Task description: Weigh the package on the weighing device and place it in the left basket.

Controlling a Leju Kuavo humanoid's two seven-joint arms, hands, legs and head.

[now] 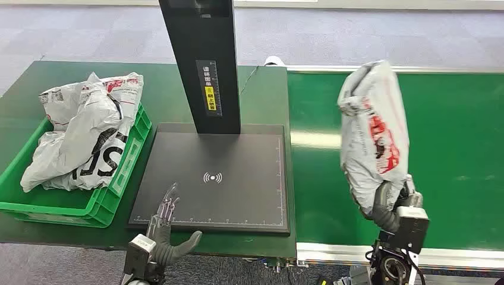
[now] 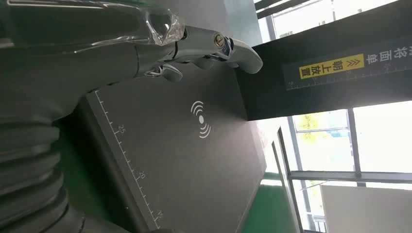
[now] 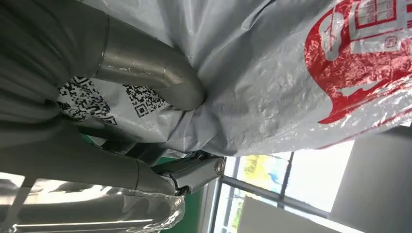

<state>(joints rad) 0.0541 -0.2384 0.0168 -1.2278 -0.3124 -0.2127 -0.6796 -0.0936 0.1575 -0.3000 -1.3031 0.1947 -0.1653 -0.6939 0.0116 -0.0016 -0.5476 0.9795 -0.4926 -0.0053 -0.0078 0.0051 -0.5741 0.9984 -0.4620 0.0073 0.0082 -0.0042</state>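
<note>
Right hand [image 1: 389, 208] fingers grip package [image 1: 373, 133], seemingly mostly hidden; left hand [image 1: 166, 228] fingers spread, empty.

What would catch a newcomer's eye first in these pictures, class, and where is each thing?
First, the grey package with red print, held upright by the right hand above the green belt. Next, the black weighing device at centre with its tall post, the open left hand at its near edge. On the left, a green basket already holds similar bags.
</note>
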